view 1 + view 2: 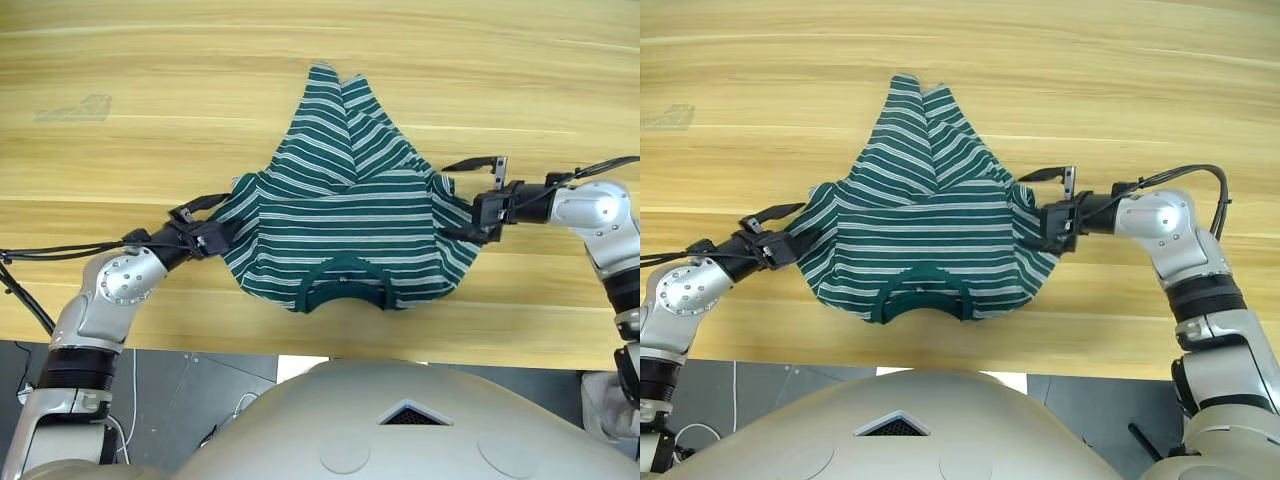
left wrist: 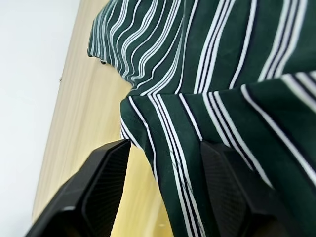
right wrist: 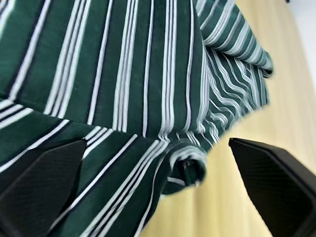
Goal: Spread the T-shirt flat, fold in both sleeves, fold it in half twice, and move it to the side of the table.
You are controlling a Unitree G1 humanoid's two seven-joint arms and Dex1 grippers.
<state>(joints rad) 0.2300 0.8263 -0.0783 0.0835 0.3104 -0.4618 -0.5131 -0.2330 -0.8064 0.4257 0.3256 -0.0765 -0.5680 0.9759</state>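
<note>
A green T-shirt with white stripes lies on the wooden table, its collar toward the near edge. Its far part is bunched into a narrow point. My left gripper is at the shirt's left side, open, with the cloth's edge between its fingers. At the shirt's right side my right gripper is wide open. One of its fingers is raised above the table, and the sleeve edge lies between the two.
Bare wood stretches around the shirt on the far, left and right sides. The table's near edge runs just in front of the collar, with dark floor and cables below it.
</note>
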